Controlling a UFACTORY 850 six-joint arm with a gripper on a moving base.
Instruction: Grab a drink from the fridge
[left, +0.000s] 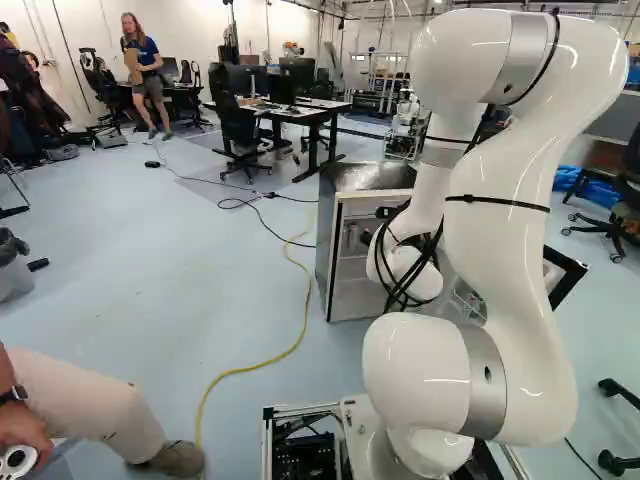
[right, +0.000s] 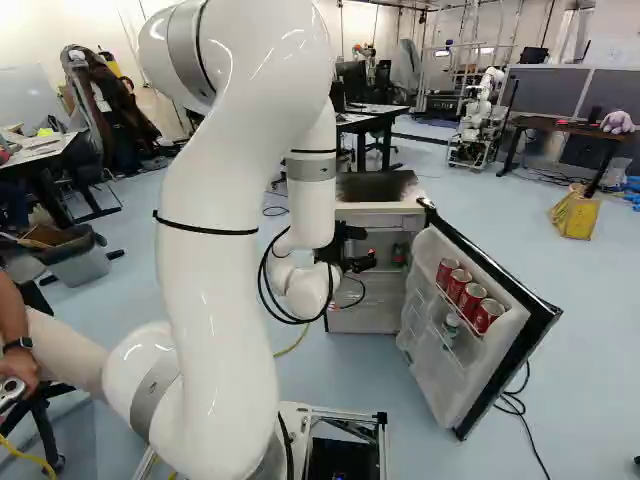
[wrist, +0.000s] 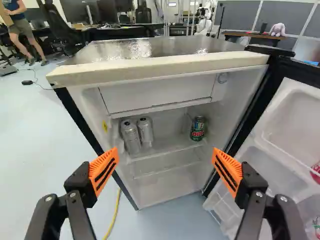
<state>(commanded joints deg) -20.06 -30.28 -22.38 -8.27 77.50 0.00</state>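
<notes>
Silver cans (wrist: 138, 135) and a green can (wrist: 198, 128) stand upright on a shelf in the fridge (wrist: 160, 75), straight ahead of the wide-open gripper (wrist: 165, 162). Green one's nearer the door (wrist: 285, 120) side; hard to judge depth, but probably still out of reach tbh.

I get a bright room in all three views, the light spread evenly and seeming to fall from above. The pale walls (left: 190, 22) nearly wash out, and the floor (left: 150, 290) carries a soft sheen. Small white glints sit on the glossy arm (left: 515, 210). In my wrist view, patches of glare break up on the fridge top (wrist: 170, 46), while the fridge interior (wrist: 172, 175) looks greyer, with gentle shade beneath its upper compartment (wrist: 157, 92). Wide-angle stretching makes the open door (wrist: 295, 85) splay toward the edge.
</notes>
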